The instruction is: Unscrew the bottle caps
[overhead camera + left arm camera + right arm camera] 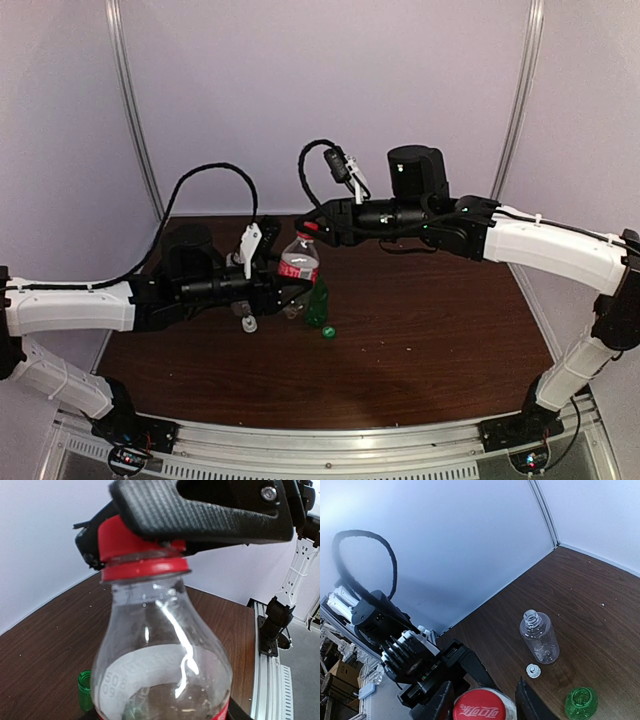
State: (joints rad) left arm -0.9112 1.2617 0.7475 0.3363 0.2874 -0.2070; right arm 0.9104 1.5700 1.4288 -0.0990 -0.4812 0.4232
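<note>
My left gripper [287, 288] is shut on the body of the red-labelled clear bottle [298, 262] and holds it upright above the table. Its red cap [480, 707] is on the neck. My right gripper [482, 706] comes in from the right at cap height, and its fingers [200, 515] are closing around the red cap [127, 542]. The clear bottle [540, 637] has an open neck, with the white cap [533, 670] beside it. The green bottle [317, 303] has no cap on its mouth [581, 702], and the green cap [328, 332] lies just in front of it.
The brown table [430, 320] is walled by pale panels at the back and sides. A metal rail [330, 445] runs along its near edge. The loose bottles and caps cluster under the held bottle, left of centre.
</note>
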